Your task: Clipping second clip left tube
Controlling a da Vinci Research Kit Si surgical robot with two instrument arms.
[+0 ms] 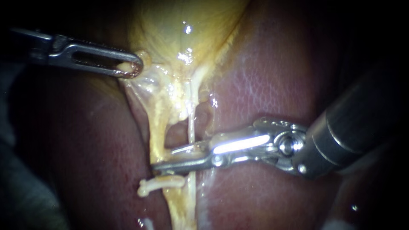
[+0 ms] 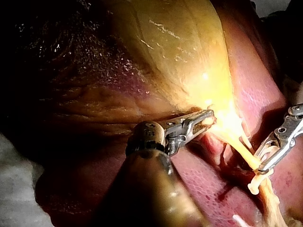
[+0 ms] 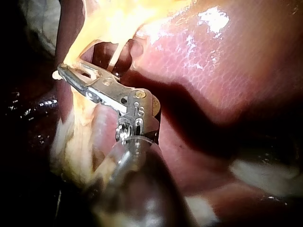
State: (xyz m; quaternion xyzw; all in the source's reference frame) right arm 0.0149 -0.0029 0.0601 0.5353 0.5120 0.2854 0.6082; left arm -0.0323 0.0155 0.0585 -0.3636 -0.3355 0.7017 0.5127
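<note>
The left instrument [image 1: 132,68] comes in from the left, its slotted jaws pinching a fold of tissue at the narrow lower end of the gallbladder [image 1: 183,30]. Pale tissue shows through the jaw's window. Two strands run down from that end over the liver [image 1: 264,76]: the thicker, yellowish left tube [image 1: 156,127] and the thin right tube [image 1: 191,123] beside it. The right instrument [image 1: 170,161] reaches across from the right, and its long jaws are open around the left tube, one in front and one behind, not yet closed on it. Just below those jaws a pale clip [image 1: 159,184] sits across the same tube. In the right wrist view the jaws [image 3: 71,73] stand apart, with the yellow strand between them.
</note>
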